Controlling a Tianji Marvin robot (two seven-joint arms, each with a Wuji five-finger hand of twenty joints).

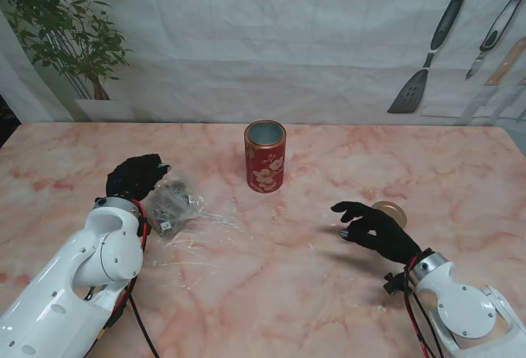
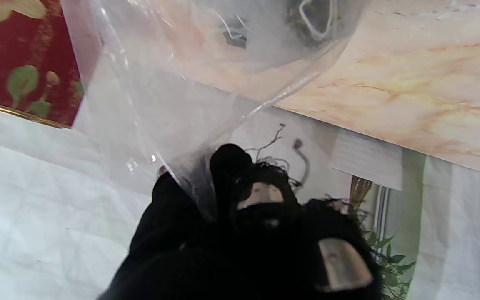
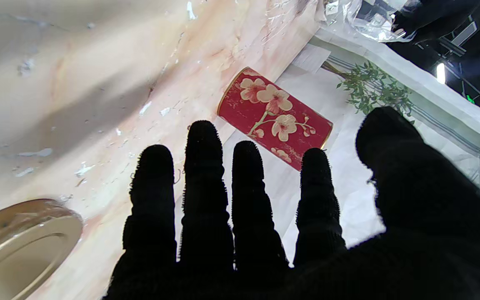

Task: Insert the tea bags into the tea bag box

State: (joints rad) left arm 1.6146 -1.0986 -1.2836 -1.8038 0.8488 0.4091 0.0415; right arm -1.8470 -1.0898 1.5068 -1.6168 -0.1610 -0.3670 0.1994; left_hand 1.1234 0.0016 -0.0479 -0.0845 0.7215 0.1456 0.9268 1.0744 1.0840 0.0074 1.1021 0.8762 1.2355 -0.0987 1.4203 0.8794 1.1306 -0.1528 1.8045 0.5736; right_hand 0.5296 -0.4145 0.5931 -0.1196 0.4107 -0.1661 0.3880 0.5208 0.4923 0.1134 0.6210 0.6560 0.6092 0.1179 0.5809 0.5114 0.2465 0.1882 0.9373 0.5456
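A red cylindrical tea box (image 1: pixel 265 156) with flower print stands upright and lidless at the table's middle, also seen in the right wrist view (image 3: pixel 274 118) and partly in the left wrist view (image 2: pixel 19 62). A clear plastic bag of tea bags (image 1: pixel 173 203) hangs above the table at the left. My left hand (image 1: pixel 135 176) has its black-gloved fingers (image 2: pixel 231 166) pinched on the bag's edge (image 2: pixel 173 104). My right hand (image 1: pixel 374 228) hovers open, fingers (image 3: pixel 204 166) spread, nearer to me and to the right of the box.
The box's gold round lid (image 1: pixel 389 212) lies flat just beyond my right hand, also in the right wrist view (image 3: pixel 19 246). Streaks of light spread from the bag toward the middle. A potted plant (image 1: pixel 70 34) and hanging utensils (image 1: pixel 427 54) sit behind the table.
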